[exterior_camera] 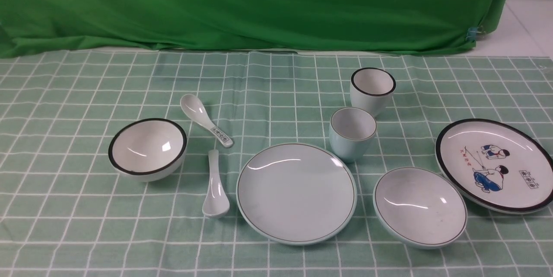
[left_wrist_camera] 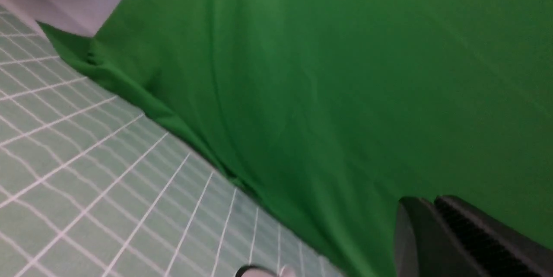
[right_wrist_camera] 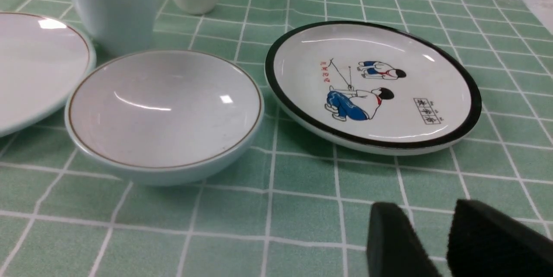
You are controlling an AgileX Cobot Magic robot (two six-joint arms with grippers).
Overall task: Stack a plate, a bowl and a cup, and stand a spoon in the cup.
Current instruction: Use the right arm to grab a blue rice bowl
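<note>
While nothing is yet stacked, the bowl is shown just beside the plate, on its right, nearest the right gripper, narrowly parted and empty; the left gripper cannot be judged

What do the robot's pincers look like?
Only the tips show. The left pincer is dark grey-black with a fine ribbed face. The right pincer has two black, blunt fingers with a rough, foam-like surface. No cables or markings show.
</note>
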